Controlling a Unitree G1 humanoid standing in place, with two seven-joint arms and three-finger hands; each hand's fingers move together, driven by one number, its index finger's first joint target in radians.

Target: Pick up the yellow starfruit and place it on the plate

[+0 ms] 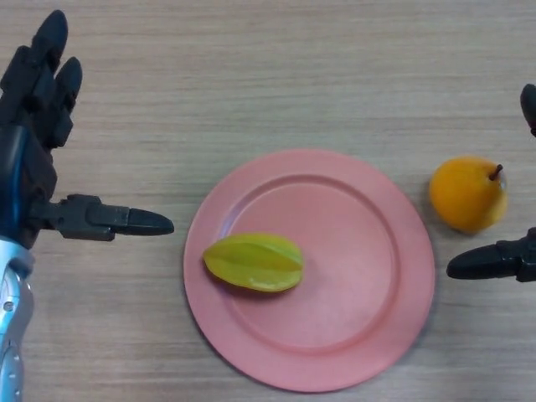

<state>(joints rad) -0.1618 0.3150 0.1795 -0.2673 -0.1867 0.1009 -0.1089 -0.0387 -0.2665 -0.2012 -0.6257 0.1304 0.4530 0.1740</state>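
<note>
The yellow starfruit (254,262) lies on its side on the left part of the pink plate (368,285). My left hand (33,142) hovers at the left edge of the head view, well left of the plate, open with fingers straight up and thumb pointing toward the plate. Nothing is in it. My right hand (494,260) shows only partly at the right edge, thumb pointing left below an orange fruit, a fingertip higher up; it looks open and holds nothing.
An orange pear-shaped fruit (467,193) with a short stem sits on the wooden table (251,75) just right of the plate, between the plate's rim and my right hand.
</note>
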